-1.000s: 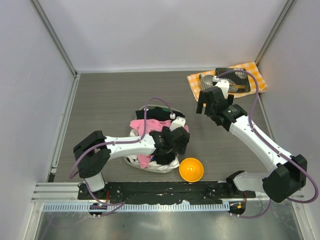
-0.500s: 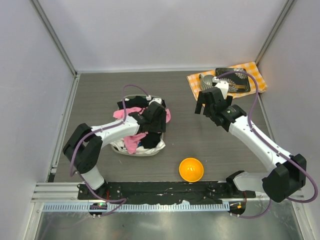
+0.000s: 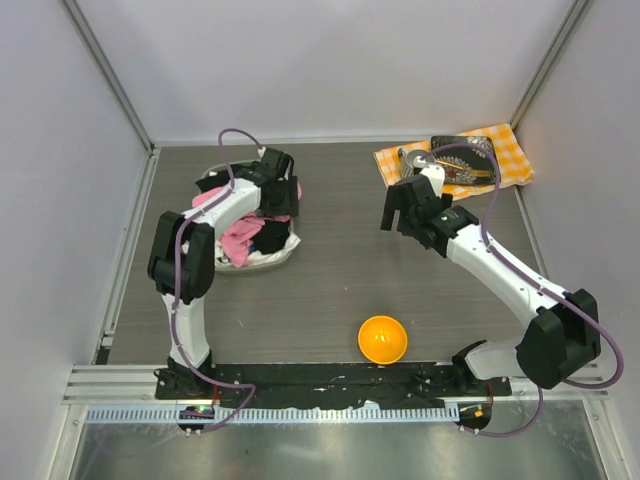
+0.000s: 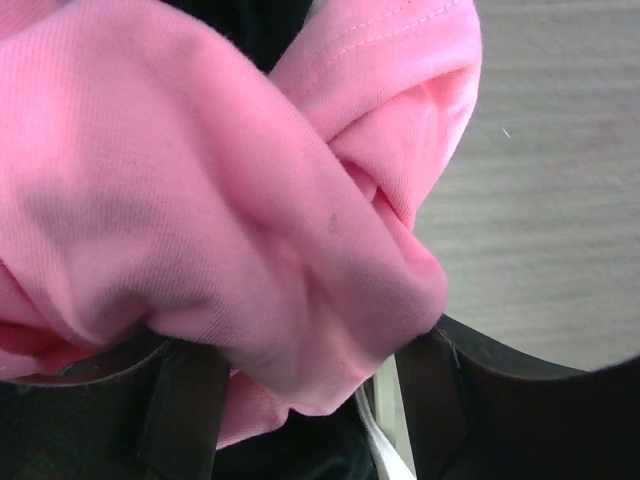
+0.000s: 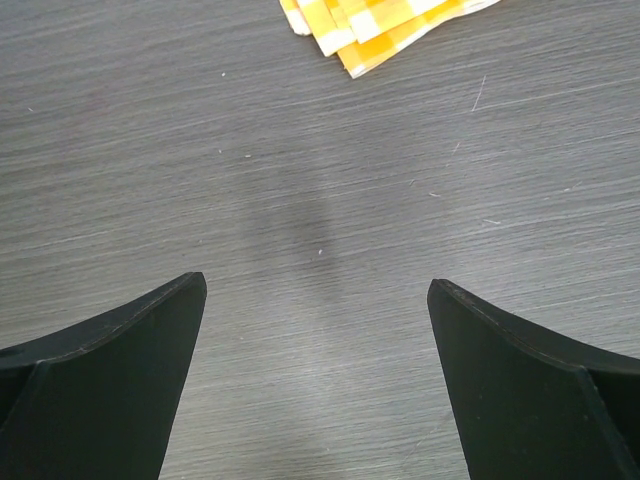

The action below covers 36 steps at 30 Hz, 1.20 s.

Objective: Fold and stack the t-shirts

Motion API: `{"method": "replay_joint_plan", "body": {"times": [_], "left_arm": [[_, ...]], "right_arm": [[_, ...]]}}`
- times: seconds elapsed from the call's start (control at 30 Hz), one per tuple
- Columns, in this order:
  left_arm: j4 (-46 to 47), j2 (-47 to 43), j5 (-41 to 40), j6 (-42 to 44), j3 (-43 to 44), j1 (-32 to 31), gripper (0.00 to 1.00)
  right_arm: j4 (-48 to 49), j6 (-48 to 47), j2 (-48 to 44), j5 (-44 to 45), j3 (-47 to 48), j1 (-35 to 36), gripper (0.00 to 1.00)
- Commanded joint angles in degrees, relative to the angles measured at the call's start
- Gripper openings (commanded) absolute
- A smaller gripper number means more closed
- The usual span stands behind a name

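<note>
The t-shirts (image 3: 248,236) lie as one crumpled bundle of pink, black and white cloth in an oval basket at the back left of the table. My left gripper (image 3: 277,193) reaches over the bundle's far side. In the left wrist view the pink t-shirt (image 4: 220,200) bulges thickly between the dark fingers (image 4: 185,400), with black cloth and a white hem underneath. That gripper (image 4: 310,395) is partly closed on the pink cloth. My right gripper (image 3: 398,210) hovers over bare table right of centre. In its wrist view the right gripper (image 5: 315,330) stands wide open with nothing between its fingers.
An orange-and-yellow checked cloth (image 3: 505,145) lies at the back right with a metal object and a dark object (image 3: 470,165) on it; its corner (image 5: 370,25) shows in the right wrist view. An orange bowl (image 3: 382,339) sits near the front edge. Walls enclose the table.
My left arm has swung the whole bundle from the middle to the back left, its jaws having narrowed on the cloth. The right gripper drifted slightly left and stayed open.
</note>
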Motion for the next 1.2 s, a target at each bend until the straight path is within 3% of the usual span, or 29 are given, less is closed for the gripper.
{"method": "replay_joint_plan", "body": {"times": [0.0,0.27,0.37,0.5,0.73,0.83,0.87,1.17], "left_arm": [[-11.1,7.9,-4.4,10.0,6.8,4.4,0.65],[-14.6,13.8,-7.4,20.2,17.3,12.7,0.66],[-14.7,15.2,-2.7,18.9,20.9,17.0,0.66],[-14.6,18.2,-2.1,19.7,26.3,21.0,0.68],[-15.3,24.3,-4.0,23.2,36.4,22.0,0.77],[-15.9,22.2,-3.5,22.4,39.4,22.0,0.88],[-15.9,21.2,-3.2,22.0,39.4,21.7,1.00],[-19.7,7.4,-15.2,14.4,40.6,19.6,1.00]], "right_arm": [[1.8,0.3,1.8,-0.7,2.8,0.3,1.00],[2.4,0.3,3.5,-2.4,2.3,0.3,1.00],[3.5,0.6,3.7,-2.5,1.6,0.3,1.00],[4.1,0.6,4.4,-3.7,1.8,0.3,1.00],[7.3,1.3,4.3,-6.2,0.6,0.5,1.00],[7.9,0.9,4.0,-5.2,-0.1,0.6,1.00],[8.2,0.8,3.9,-5.2,-0.5,0.6,1.00],[8.5,0.6,1.7,-5.5,-1.0,1.0,1.00]]}}
